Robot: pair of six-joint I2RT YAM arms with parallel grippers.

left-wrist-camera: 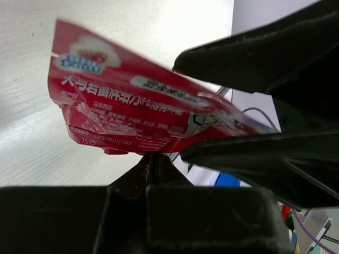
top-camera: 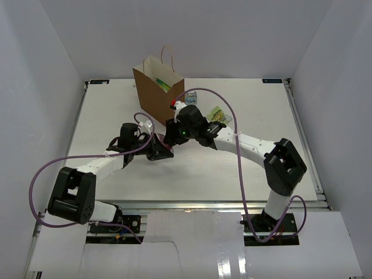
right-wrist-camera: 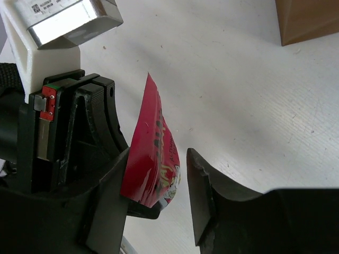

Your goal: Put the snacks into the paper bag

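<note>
My left gripper (top-camera: 156, 150) is shut on the lower edge of a red-pink snack packet (left-wrist-camera: 132, 111) and holds it above the table. My right gripper (top-camera: 171, 135) is open, its jaws on either side of that packet (right-wrist-camera: 153, 159). One jaw lies against the packet and the other stands apart from it. The brown paper bag (top-camera: 157, 96) stands upright just behind both grippers, and its corner shows in the right wrist view (right-wrist-camera: 307, 21). A yellow-green packet (top-camera: 164, 85) shows inside the bag. Another yellow-green packet (top-camera: 216, 114) lies on the table to the right of the bag.
A small pale blue-green packet (top-camera: 192, 99) lies by the bag's right side. Purple cables (top-camera: 232, 133) loop over both arms. White walls enclose the table (top-camera: 104, 116) on three sides.
</note>
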